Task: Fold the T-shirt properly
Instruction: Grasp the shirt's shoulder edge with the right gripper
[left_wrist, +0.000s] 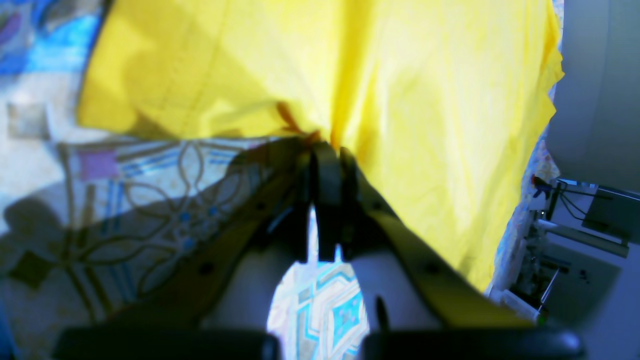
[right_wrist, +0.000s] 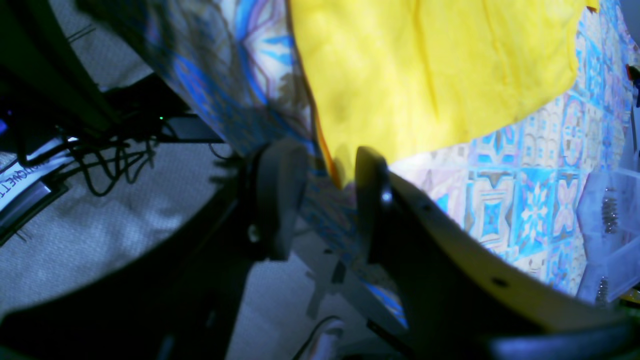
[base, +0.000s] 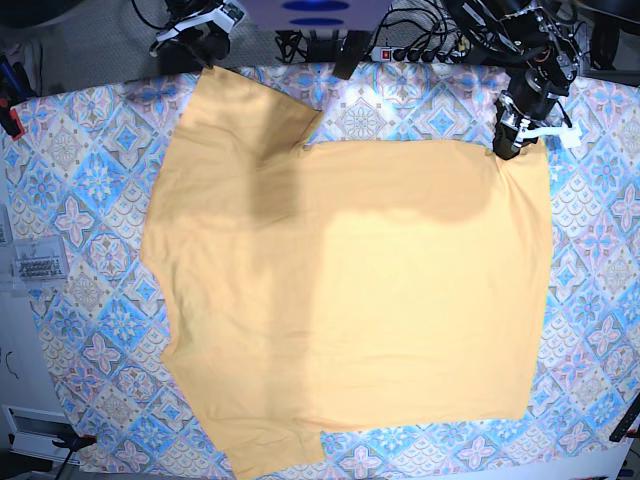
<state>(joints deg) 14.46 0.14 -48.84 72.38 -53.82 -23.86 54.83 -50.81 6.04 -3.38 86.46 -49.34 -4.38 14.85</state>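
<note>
The T-shirt (base: 350, 290) lies spread across the patterned tabletop (base: 90, 250). Left gripper (left_wrist: 325, 147) pinches its corner shut; right gripper (right_wrist: 320, 170), fingers apart, straddles another edge. An uneven lift could skew the fold.

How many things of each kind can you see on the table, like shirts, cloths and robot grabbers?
Plain yellow-orange soft cloth T-shirt: 1
Blue-pink patterned tablecloth: 1
Clear plastic box of small metal parts: 1
Dark robot grippers: 2, the left gripper pinching the shirt's corner, the right gripper open at the sleeve corner
Total: 5
</note>
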